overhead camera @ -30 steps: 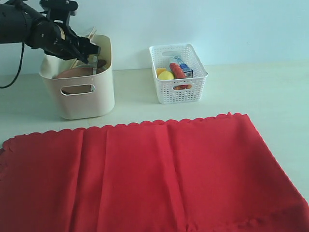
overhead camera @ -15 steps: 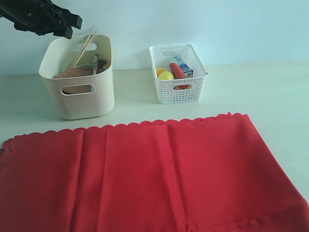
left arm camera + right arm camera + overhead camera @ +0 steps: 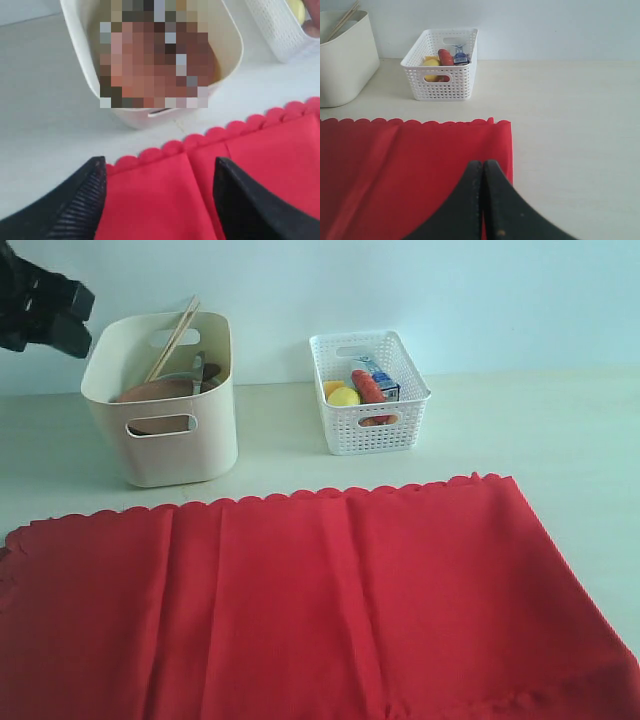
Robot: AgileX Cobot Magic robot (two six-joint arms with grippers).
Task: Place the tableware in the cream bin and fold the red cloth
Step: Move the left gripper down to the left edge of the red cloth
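The cream bin (image 3: 165,450) stands at the back left with two chopsticks (image 3: 172,338) leaning out of it and a brown wooden plate (image 3: 150,392) inside; the rest of the tableware is hard to make out. The red cloth (image 3: 300,600) lies flat across the front of the table, scalloped edge toward the bins. My left arm (image 3: 40,310) is high at the left edge, beside the bin. My left gripper (image 3: 160,167) is open and empty, looking down on the cloth's edge (image 3: 165,150) and the bin (image 3: 135,116). My right gripper (image 3: 482,162) is shut, empty, over the cloth's right edge (image 3: 502,145).
A white lattice basket (image 3: 370,430) with a lemon (image 3: 345,396) and other food stands right of the cream bin. Bare table (image 3: 560,430) runs along the right of the cloth and between the cloth and the bins. A pale wall closes the back.
My left arm has pulled up and left from over the cream bin, out to the frame's left edge. The chopsticks stay leaning in the bin.
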